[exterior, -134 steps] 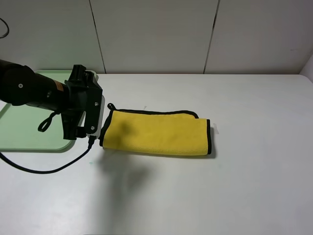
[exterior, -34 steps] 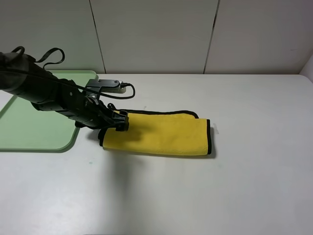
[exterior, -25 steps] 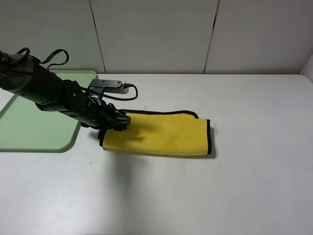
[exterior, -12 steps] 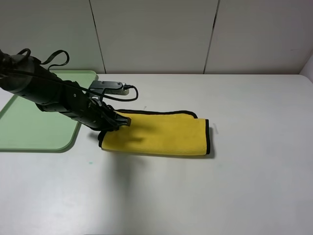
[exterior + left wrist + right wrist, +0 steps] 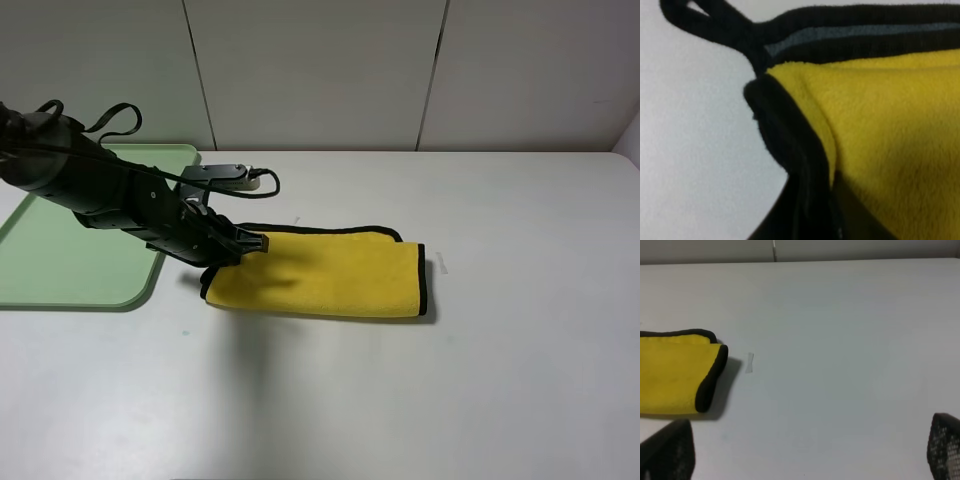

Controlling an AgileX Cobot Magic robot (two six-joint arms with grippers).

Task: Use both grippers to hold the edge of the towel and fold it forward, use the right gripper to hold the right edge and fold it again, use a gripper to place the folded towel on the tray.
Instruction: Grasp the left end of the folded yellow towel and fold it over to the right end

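The left gripper [image 5: 245, 243] is clamping on the left end of the folded towel [image 5: 330, 272], which is lying on the table [image 5: 500, 380] just right of the tray [image 5: 70, 270]. The right gripper [image 5: 805, 455] is hanging with its jaws wide apart, off to the right of the towel. To my eye, it should be gripping both layers deeply, then carrying them low and leftward onto the tray.

White table [image 5: 480, 380], grey panelled wall [image 5: 320, 70]
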